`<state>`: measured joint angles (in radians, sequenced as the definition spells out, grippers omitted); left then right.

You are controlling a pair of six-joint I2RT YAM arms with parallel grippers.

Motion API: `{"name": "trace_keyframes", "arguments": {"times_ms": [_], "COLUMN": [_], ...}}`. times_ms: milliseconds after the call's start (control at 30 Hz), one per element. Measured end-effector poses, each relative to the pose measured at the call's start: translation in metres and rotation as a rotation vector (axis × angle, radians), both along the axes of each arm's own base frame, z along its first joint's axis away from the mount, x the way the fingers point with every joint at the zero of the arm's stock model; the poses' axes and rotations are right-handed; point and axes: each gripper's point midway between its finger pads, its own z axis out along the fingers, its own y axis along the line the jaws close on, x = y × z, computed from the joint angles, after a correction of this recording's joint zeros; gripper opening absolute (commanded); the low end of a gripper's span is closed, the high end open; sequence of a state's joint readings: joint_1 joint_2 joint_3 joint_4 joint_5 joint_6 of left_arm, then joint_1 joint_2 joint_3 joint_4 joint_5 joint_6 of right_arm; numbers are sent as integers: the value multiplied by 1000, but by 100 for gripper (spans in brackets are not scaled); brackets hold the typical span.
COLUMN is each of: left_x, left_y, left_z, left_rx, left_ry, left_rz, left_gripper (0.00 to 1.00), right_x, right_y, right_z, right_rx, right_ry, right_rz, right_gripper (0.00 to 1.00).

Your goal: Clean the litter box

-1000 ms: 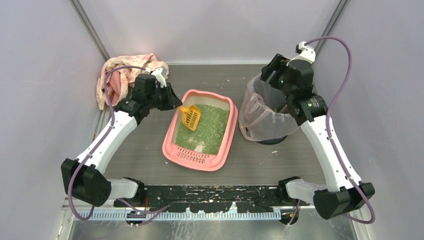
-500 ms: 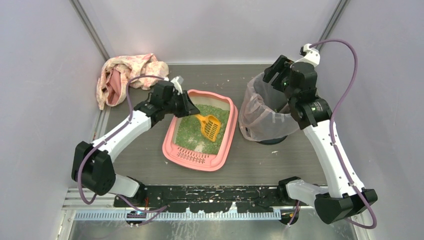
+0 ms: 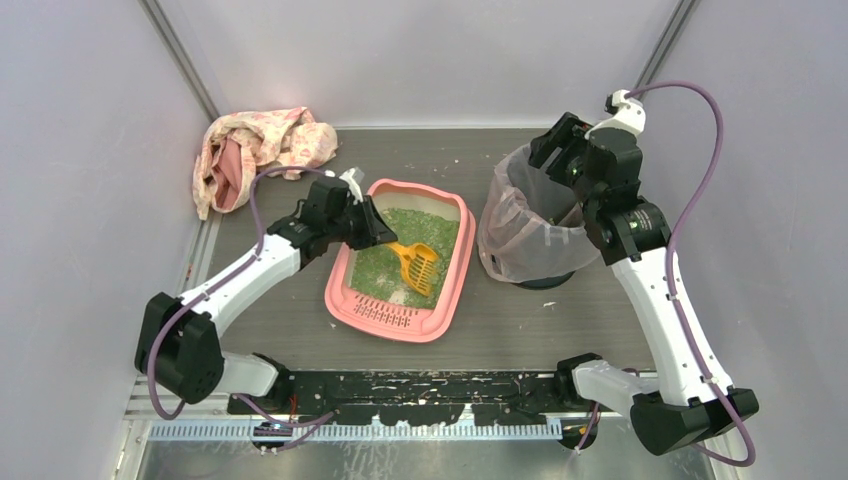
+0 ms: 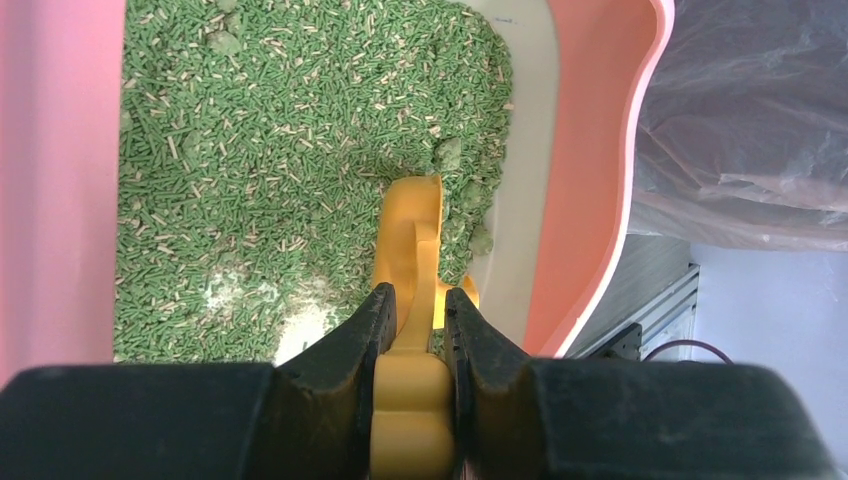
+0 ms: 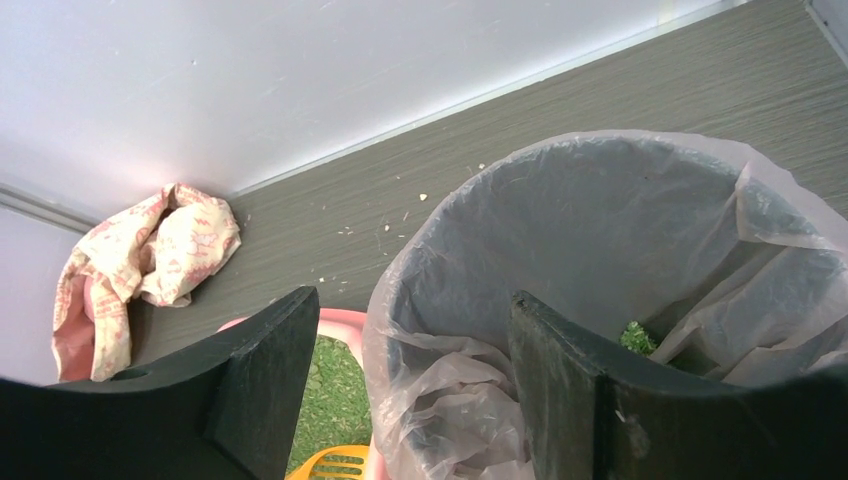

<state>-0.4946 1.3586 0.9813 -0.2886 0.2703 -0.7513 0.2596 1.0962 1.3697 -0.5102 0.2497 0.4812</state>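
Note:
The pink litter box (image 3: pixel 341 283) lies mid-table, its grate lip toward the arms, with green granules (image 3: pixel 428 226) inside. My left gripper (image 3: pixel 377 233) reaches over its left rim, shut on the handle of a yellow slotted scoop (image 3: pixel 416 263) whose head rests in the granules near the right wall. In the left wrist view, both fingers of this gripper (image 4: pixel 420 300) press the scoop handle (image 4: pixel 413 240) over the litter, next to the box wall (image 4: pixel 590 150) and some clumps (image 4: pixel 450 155). My right gripper (image 3: pixel 556 141) hangs open over the bin's far rim, its jaws wide astride the bag-lined edge (image 5: pixel 410 330).
A dark round bin (image 3: pixel 520 228) lined with a translucent pinkish bag (image 5: pixel 600 210) stands right of the box, with some green litter at its bottom. A crumpled pink patterned cloth (image 3: pixel 255 148) lies in the far left corner. Walls close in on three sides.
My left arm swung the scoop from the box's far left corner rightward and nearer, across the granules. The right arm only shifted slightly over the bin.

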Motion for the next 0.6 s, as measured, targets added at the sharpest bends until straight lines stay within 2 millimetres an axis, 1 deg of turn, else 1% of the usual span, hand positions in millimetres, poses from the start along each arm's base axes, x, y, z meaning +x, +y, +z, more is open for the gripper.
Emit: {"name": "trace_keyframes", "arguments": {"times_ms": [100, 233, 367, 467, 600], "left_x": [-1, -3, 2, 8, 8], "left_y": [3, 13, 20, 23, 22], "left_z": [-1, 2, 18, 26, 23], "left_rx": [17, 61, 115, 134, 144], "left_ry": [1, -21, -74, -109, -109], "left_rz": [13, 23, 18, 16, 11], "left_gripper": [0, 0, 0, 0, 0], "right_x": [0, 0, 0, 0, -1], "right_y": [2, 4, 6, 8, 10], "right_z": [-2, -4, -4, -4, -4], "right_rx": [16, 29, 40, 49, 56], "right_ry": [6, 11, 13, 13, 15], "right_rz": [6, 9, 16, 23, 34], "right_gripper": [74, 73, 73, 73, 73]}}
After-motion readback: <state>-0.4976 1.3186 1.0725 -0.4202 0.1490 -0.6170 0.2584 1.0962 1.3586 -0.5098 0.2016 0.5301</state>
